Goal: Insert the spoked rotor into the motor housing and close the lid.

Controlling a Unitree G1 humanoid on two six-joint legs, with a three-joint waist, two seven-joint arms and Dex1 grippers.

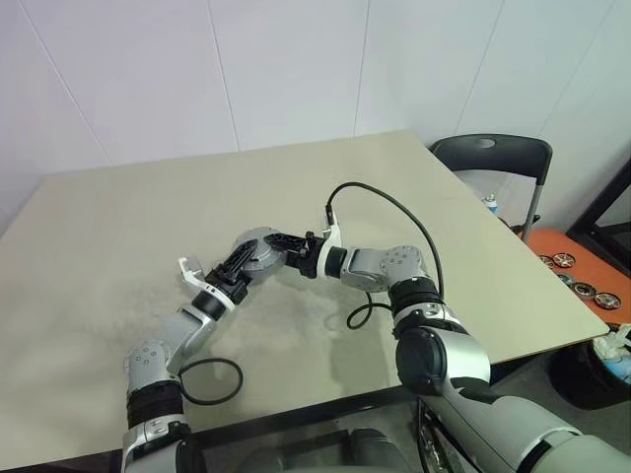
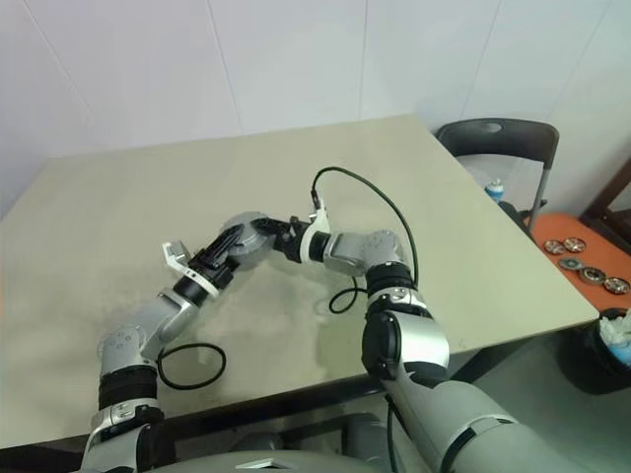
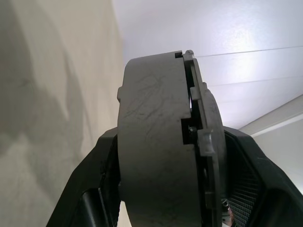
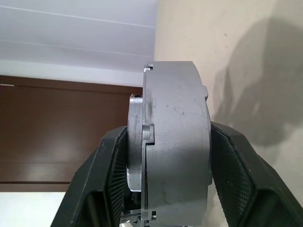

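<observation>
Both arms meet just left of centre in the left eye view, over the beige table point(image 1: 148, 217). Between them sits a silver-grey round assembly point(image 1: 258, 248), raised off the tabletop.

Left gripper point(image 3: 161, 189): its black fingers point(image 3: 97, 179) press on either flat face of the disc, seen edge-on. Right gripper point(image 4: 165, 179): the same, fingers point(image 4: 232, 165) pinching the disc across its thickness from the other side.

Both wrist views show two stacked parts: a thick grey body, taken to be the motor housing point(image 4: 177, 142), and a thinner notched plate against it, taken to be the lid point(image 3: 206, 142). A thin seam is visible between them in the left wrist view. Copper windings and the spoked rotor cannot be made out; presumably enclosed.

Judgement: closing step in hand, lid on but perhaps not fully seated.

Next move calls for squeezing or twisting the two parts together, keeping them coaxial so the rim tabs align.

Lower right of the frame: an orange tray point(image 1: 582, 266) with further round parts, beside a dark chair point(image 1: 490, 155).
</observation>
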